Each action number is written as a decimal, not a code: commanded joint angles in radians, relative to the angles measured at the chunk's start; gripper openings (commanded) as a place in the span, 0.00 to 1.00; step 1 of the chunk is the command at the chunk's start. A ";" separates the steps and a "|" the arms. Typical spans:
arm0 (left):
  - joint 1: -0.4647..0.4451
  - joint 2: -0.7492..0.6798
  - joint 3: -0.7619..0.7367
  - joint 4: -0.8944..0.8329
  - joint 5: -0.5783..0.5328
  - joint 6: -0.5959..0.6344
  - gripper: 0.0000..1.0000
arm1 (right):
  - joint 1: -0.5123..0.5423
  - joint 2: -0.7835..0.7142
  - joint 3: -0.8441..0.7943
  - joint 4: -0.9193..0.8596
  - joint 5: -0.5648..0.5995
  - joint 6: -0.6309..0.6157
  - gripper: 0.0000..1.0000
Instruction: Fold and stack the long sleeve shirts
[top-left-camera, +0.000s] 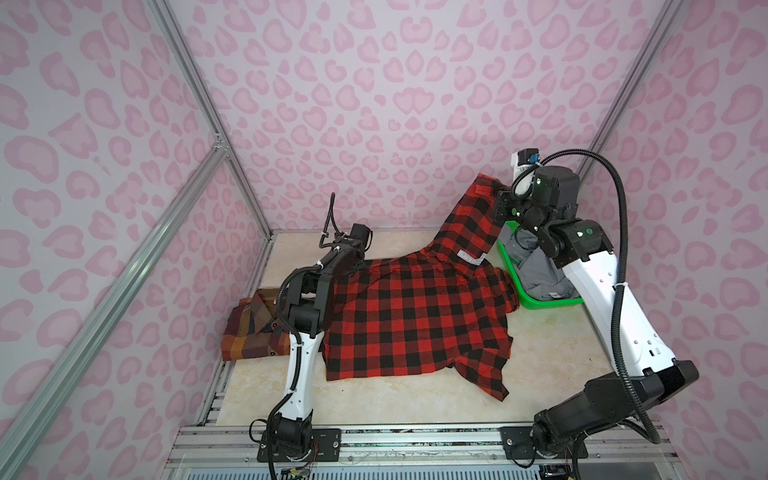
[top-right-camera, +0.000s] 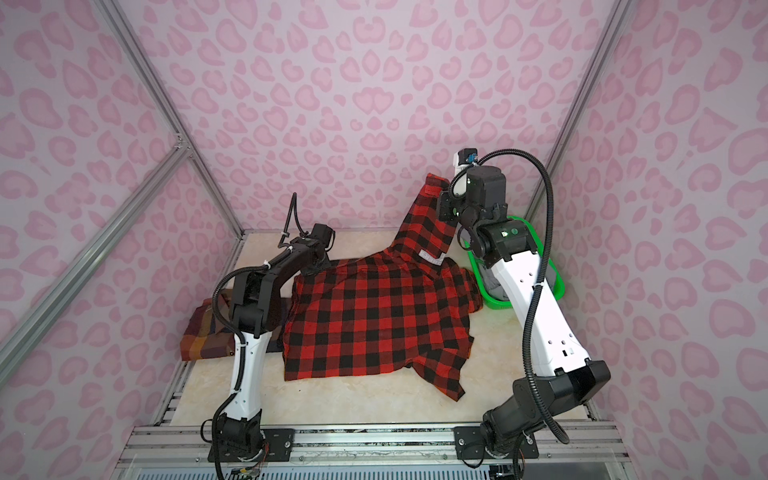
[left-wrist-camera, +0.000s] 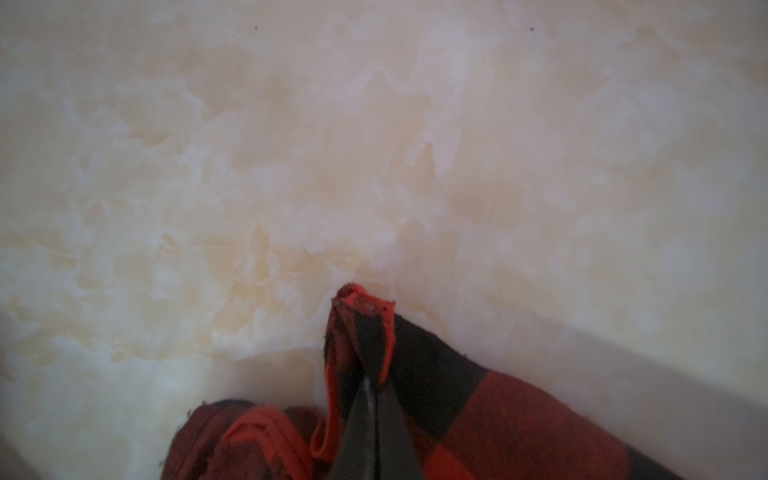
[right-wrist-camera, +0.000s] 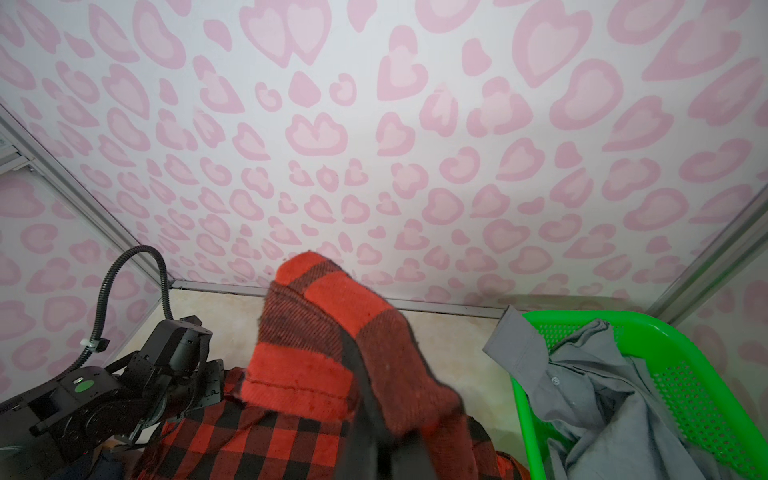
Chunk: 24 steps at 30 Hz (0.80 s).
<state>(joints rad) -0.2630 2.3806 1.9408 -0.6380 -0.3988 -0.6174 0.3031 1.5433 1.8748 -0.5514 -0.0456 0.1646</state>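
On the table (top-left-camera: 540, 353), flannel (top-left-camera: 415, 316) pinched low by left gripper (left-wrist-camera: 371, 374), sleeve (top-left-camera: 469, 224) held high by right gripper (top-left-camera: 500, 205)

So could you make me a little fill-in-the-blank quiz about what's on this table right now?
The grey shirt lies in a ____ basket.
The flannel is checked black and ____.
The folded plaid shirt lies by the ____ arm.
Both pairs of jaws are shut on the ____.
Missing: green; red; left; flannel.
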 joint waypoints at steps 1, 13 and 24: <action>0.001 -0.596 -0.028 0.133 0.064 0.030 0.04 | 0.012 -0.001 -0.017 0.036 -0.010 0.000 0.00; -0.018 -0.709 -0.049 0.185 0.045 0.082 0.04 | 0.041 -0.002 -0.018 0.028 0.019 -0.009 0.00; -0.048 -0.944 -0.387 0.210 -0.033 0.003 0.04 | 0.043 -0.103 -0.044 0.002 0.092 -0.007 0.00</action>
<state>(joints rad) -0.3130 1.8194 1.6260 -0.4732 -0.3836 -0.5758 0.3447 1.4593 1.8526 -0.5484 0.0135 0.1635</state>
